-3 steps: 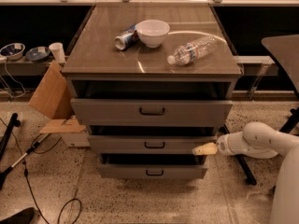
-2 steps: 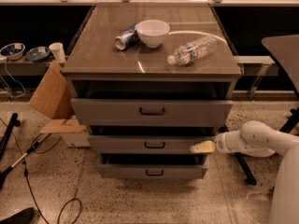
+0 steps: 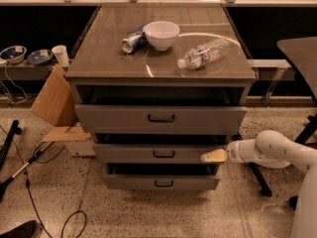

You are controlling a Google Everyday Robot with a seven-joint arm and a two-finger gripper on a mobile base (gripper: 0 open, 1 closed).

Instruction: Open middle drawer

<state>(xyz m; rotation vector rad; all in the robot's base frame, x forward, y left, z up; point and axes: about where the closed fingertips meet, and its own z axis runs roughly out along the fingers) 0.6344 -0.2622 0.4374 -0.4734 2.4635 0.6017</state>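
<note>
We see the grey cabinet point(image 3: 161, 73) with its three stacked drawers, and the middle drawer point(image 3: 143, 153) is the second one down its front, a low panel with a small dark bar handle point(image 3: 163, 154) at its centre and a dark gap above its top edge. The gripper point(image 3: 214, 156) sits at the right end of that panel, its pale tip against or just beside the drawer's right corner. The white arm point(image 3: 270, 150) reaches in from the cabinet's right side. The gripper is loose, not clasped on anything, though we cannot tell whether its fingers are open. Above it on the cabinet front is the taller top drawer point(image 3: 109, 119), and below it the lowest drawer point(image 3: 129, 183). On the cabinet's top stand a white bowl point(image 3: 161, 34), a can point(image 3: 132, 41) lying just left of the bowl, and a clear water bottle point(image 3: 204, 53) on its side. A piece of cardboard point(image 3: 53, 100) leans at the cabinet's left side.
</note>
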